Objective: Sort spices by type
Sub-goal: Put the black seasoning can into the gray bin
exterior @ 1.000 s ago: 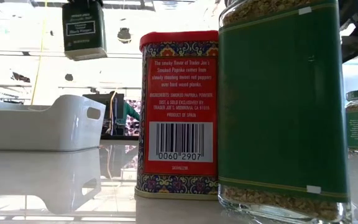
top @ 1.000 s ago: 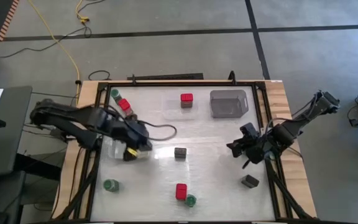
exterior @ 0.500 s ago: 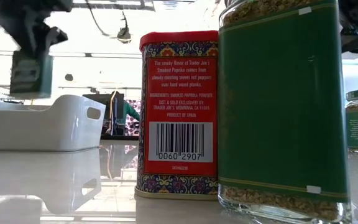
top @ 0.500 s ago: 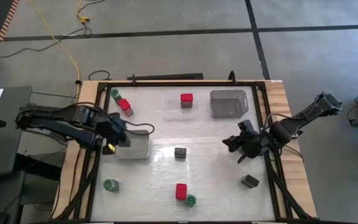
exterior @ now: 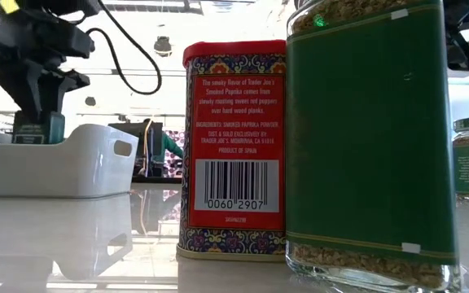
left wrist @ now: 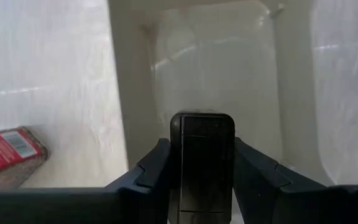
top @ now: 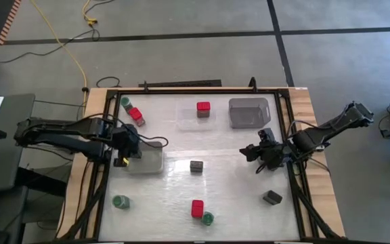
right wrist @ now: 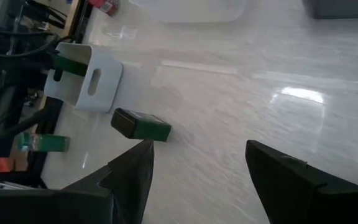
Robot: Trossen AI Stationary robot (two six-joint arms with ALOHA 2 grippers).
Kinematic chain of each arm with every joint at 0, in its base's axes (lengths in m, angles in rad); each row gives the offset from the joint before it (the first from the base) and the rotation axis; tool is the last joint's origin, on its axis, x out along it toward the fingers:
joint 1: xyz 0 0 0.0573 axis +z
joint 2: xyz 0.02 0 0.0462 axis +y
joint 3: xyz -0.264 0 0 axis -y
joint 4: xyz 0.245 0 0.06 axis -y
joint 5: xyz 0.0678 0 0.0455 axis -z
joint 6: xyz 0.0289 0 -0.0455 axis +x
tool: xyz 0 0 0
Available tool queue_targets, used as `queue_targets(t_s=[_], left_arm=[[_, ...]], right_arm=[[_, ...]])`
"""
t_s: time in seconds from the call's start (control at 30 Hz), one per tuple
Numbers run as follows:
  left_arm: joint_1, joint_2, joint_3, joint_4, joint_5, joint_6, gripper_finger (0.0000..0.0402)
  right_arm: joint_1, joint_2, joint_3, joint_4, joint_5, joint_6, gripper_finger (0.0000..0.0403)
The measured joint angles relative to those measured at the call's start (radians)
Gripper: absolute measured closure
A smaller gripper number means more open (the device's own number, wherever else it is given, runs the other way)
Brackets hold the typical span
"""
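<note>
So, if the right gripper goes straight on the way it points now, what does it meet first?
Probably the dark tin standing upright on the table; the right gripper stands open and empty, aimed roughly at it. Beyond it is the white tray. Depth is unclear, so it may pass beside the tin.

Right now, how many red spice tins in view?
3: one red tin in the clear tray at the back, one back-left beside a green-lidded jar, one front centre. Others may be hidden.

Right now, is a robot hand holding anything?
Yes: the left hand grips a dark grey boxy tin by its two sides. The right hand holds nothing.
</note>
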Motion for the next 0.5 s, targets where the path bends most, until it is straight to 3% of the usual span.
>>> queue_targets(t_s=[0.5], left_arm=[[0.095,0.009,0.001,0.013,0.038,-0.066,0.0272]], right_arm=[[0.0,0.0,0.0,0.025,0.0,-0.001,0.0123]])
